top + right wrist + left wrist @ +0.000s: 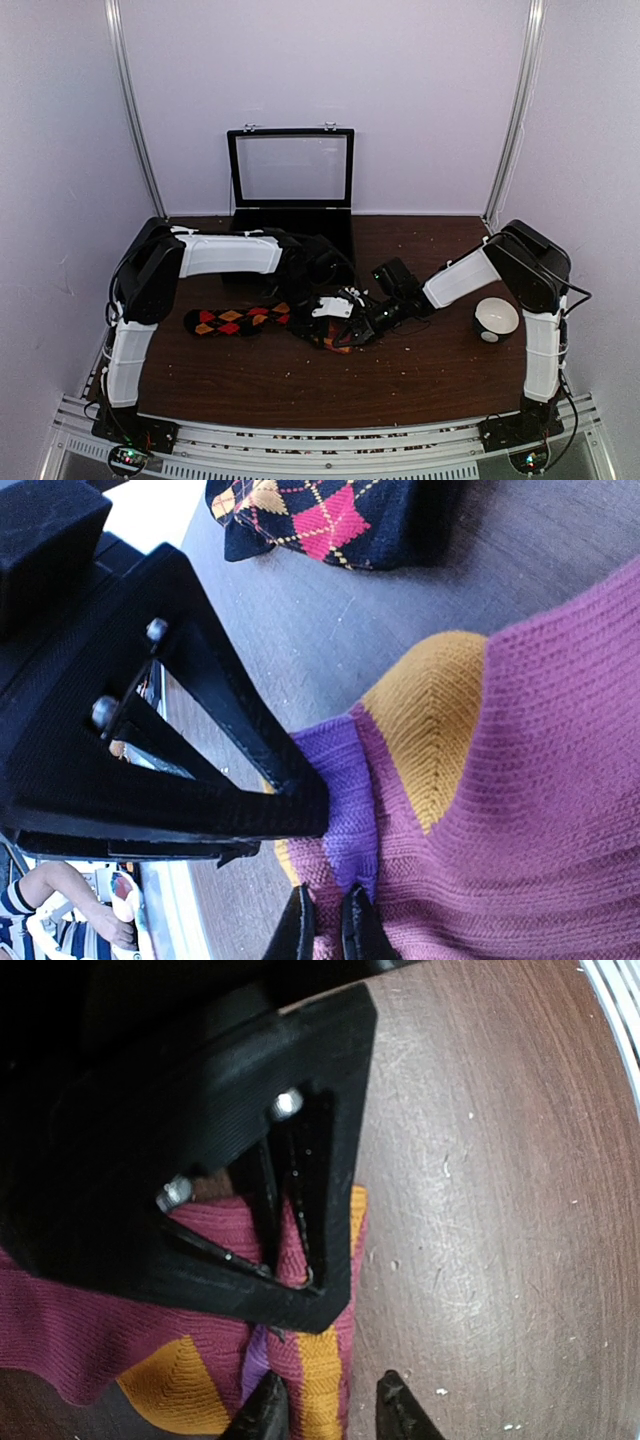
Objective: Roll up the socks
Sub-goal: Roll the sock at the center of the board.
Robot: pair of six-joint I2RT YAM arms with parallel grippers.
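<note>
The black sock [235, 320] with red and orange diamonds lies flat left of centre; its end also shows in the right wrist view [320, 520]. The magenta sock [90, 1320] with orange and purple parts is bunched where both grippers meet, mostly hidden from above. My right gripper [328, 935] is shut, pinching a fold of the magenta sock [560, 780] beside its purple band. My left gripper [330, 1410] stands open: one fingertip [262, 1412] rests on the fabric, the other is over bare wood, with the sock's orange-striped edge between them. From above, the left gripper [338, 308] and the right gripper [364, 322] nearly touch.
An open black case with a clear lid [290, 185] stands at the back centre. A white bowl [495, 318] sits by the right arm. The brown table [300, 385] ends at a metal rail at the near edge.
</note>
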